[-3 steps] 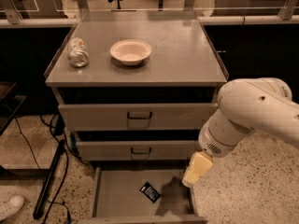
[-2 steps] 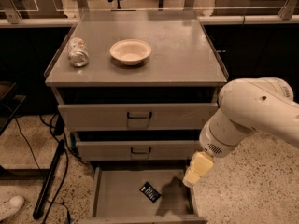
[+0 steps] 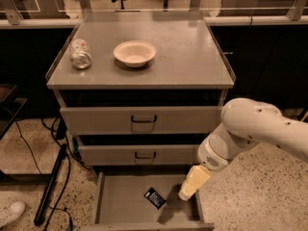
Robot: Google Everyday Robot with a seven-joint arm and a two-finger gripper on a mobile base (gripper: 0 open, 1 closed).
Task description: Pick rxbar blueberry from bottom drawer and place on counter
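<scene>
A grey three-drawer cabinet seen from above. The bottom drawer (image 3: pixel 120 203) is pulled open towards the viewer. The rxbar blueberry (image 3: pixel 154 198), a dark wrapper, lies flat near the middle of its floor. The cream gripper (image 3: pixel 191 186) hangs just right of the bar, apart from it; whether it is open or closed cannot be told. On the tabletop (image 3: pixel 187 52) sit a white bowl (image 3: pixel 134 53) and, to its left, a crushed can (image 3: pixel 80 53).

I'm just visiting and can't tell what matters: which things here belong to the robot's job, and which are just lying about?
Job: rxbar blueberry, lying in the open bottom drawer; counter; gripper, over the drawer, beside the bar.
Lying about: crushed can and white bowl, both on the counter; two upper drawers.
</scene>
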